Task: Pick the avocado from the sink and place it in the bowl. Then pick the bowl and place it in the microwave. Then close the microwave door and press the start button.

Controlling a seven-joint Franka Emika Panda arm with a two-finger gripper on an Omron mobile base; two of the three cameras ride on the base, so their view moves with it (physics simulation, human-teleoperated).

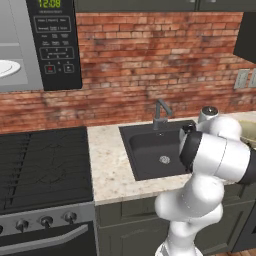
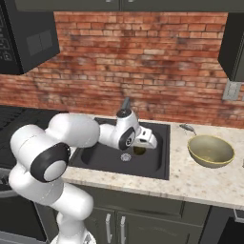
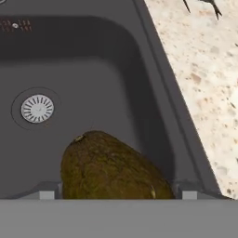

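In the left base view, at the far left, the microwave (image 1: pixel 40 45) standing open above the stove (image 1: pixel 45 170), white plate (image 1: pixel 9 68) inside, keypad lit. To the right, the sink (image 1: pixel 150 147) sunk in the speckled worktop (image 1: pixel 107 165), drain (image 1: pixel 164 160) in its floor and faucet (image 1: pixel 161 114) at the far rim. Right half of the basin blocked by the arm's white bulk; avocado and claw behind it.

In the right base view, arm reaching down into the sink, claw (image 2: pixel 141 149) raised over the basin floor, a sliver of the avocado (image 2: pixel 139 151) just beneath the hand, beside the drain. Bowl (image 2: pixel 210 151) upright and empty on the worktop right of the sink, well apart from the fruit. Microwave cut off at the top left corner.

In the hand view, avocado (image 3: pixel 109 169) large and close, held between the fingers above the sink floor. Fingertips (image 3: pixel 46 194) spread wide to either side of it, pinching it.

Step in hand, by judgement: the first pick, the fruit gripped and being lifted out. Next: lift the fruit clear of the sink, then carry it right to the bowl. Contact between pads and skin hard to make out; lower part of the fruit cut off.
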